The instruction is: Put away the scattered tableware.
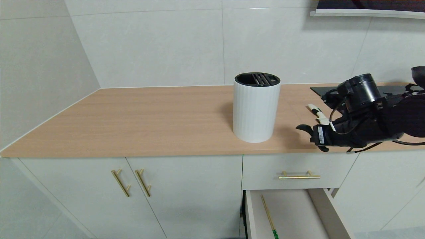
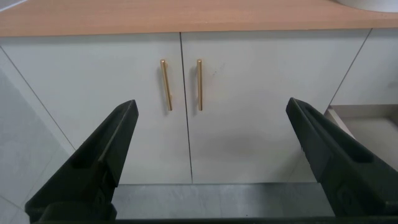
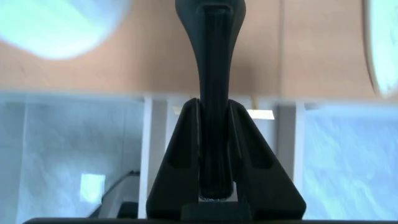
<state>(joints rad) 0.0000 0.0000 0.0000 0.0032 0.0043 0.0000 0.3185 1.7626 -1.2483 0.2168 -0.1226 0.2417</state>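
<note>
You have: R gripper (image 1: 303, 128), jaws together, at the light wood counter (image 1: 149, 122) edge, w/ a white-handled utensil (image 1: 314, 109) lying just behind it. White ribbed cylindrical holder w/ black slotted top (image 1: 256, 113) stands upright near, to its left. L gripper (image 2: 211, 107), jaws wide apart, faces white cabinet doors (image 2: 249, 137); thin wooden chopstick w/ green tip (image 1: 267, 214) lies in the open white drawer (image 1: 323, 209).

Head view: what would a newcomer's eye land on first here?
The tall white ribbed holder with its black slotted top, standing on the wooden counter a little right of centre. Next, the right pincer at the counter's front edge beside it, apparently shut on a black utensil. Below, a drawer stands open with a single chopstick lying inside.
</note>
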